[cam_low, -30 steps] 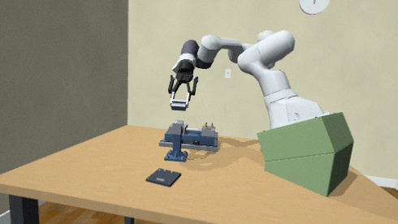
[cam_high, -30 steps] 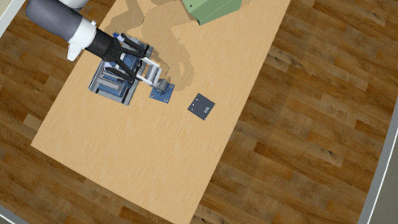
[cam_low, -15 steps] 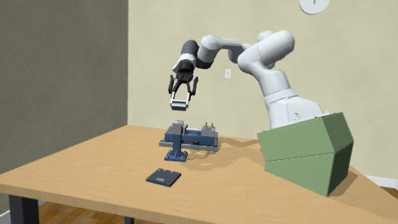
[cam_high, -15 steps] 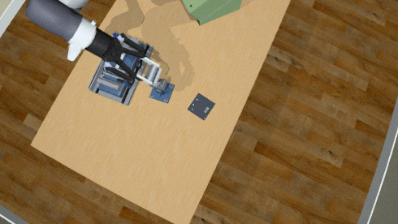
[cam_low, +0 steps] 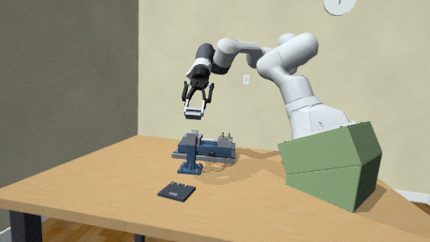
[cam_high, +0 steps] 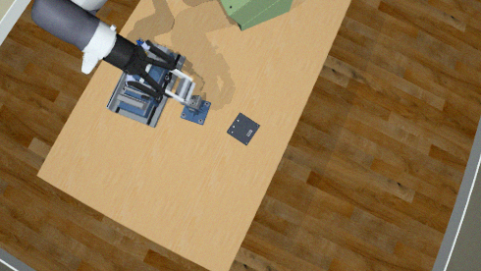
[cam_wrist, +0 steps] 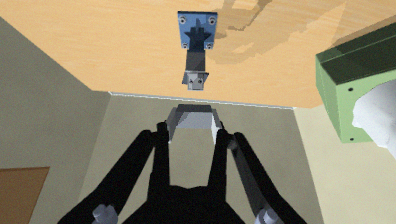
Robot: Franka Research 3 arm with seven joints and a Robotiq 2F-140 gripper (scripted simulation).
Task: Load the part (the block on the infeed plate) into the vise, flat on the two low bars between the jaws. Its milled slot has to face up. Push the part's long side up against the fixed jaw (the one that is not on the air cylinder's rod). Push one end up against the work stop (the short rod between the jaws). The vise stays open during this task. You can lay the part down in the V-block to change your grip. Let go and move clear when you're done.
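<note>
My hand (cam_high: 187, 91) (cam_low: 195, 110) (cam_wrist: 194, 114) is shut on the block (cam_high: 185, 88) (cam_low: 193, 116) (cam_wrist: 194, 116), its fingers standing partway apart with the block bridging them at the tips. I have it up in the air, well above the tabletop (cam_high: 147, 196) (cam_low: 110, 184) (cam_wrist: 135, 50), and the block touches nothing below. From the exterior view, I see the fingers pointing down and the block hanging over the V-block (cam_low: 191, 139) (cam_high: 195, 101) (cam_wrist: 195, 80), with a gap between them. I can't tell which way its milled slot faces.

The V-block tops a post on a blue foot (cam_high: 196, 118) (cam_low: 191, 170) (cam_wrist: 200, 25) bolted at its corners. Just beside it is the vise (cam_high: 153, 118) (cam_low: 206, 148); in the top view my hand and arm (cam_high: 74, 25) (cam_low: 281, 66) cover part of it. The block is outside the vise. On the other side of the V-block, the dark plate (cam_high: 243, 129) (cam_low: 176, 191) lies flat and bare. The green pedestal (cam_high: 260, 12) (cam_low: 325, 162) (cam_wrist: 331, 105) stands well apart, carrying the arm's base.

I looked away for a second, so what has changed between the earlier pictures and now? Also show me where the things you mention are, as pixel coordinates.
Nothing visibly moved, was taken hold of or let go. The black two-finger gripper (cam_high: 184, 87) (cam_low: 194, 112) (cam_wrist: 194, 114) stayed raised, shut on the grey metal block (cam_high: 185, 89) (cam_low: 193, 115) (cam_wrist: 194, 119). The dark square plate (cam_high: 242, 129) (cam_low: 176, 192) and blue-and-grey vise (cam_high: 152, 119) (cam_low: 211, 148) stayed put.
</note>
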